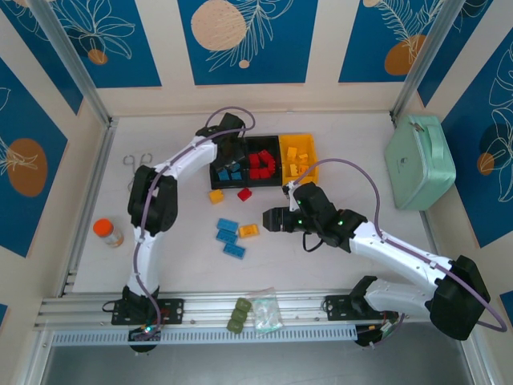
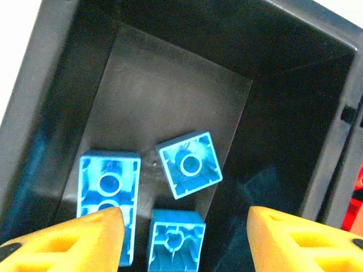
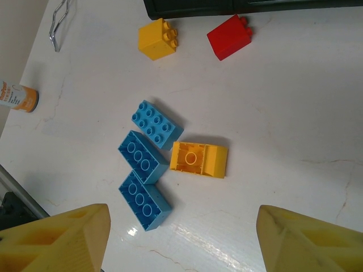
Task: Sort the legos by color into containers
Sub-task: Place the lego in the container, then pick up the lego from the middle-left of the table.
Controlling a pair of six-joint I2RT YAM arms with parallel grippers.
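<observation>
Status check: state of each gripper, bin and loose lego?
left gripper: open, empty
right gripper: open, empty
left black bin: holds blue legos
middle black bin: holds red legos
yellow bin: holds yellow legos
loose legos: unsorted on table

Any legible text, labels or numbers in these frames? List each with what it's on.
Nothing reads clearly.
Small bottle at the table's left side: print on its white-and-orange label, too blurred to read.
Legos, bins, mint-green case: no markings visible.
</observation>
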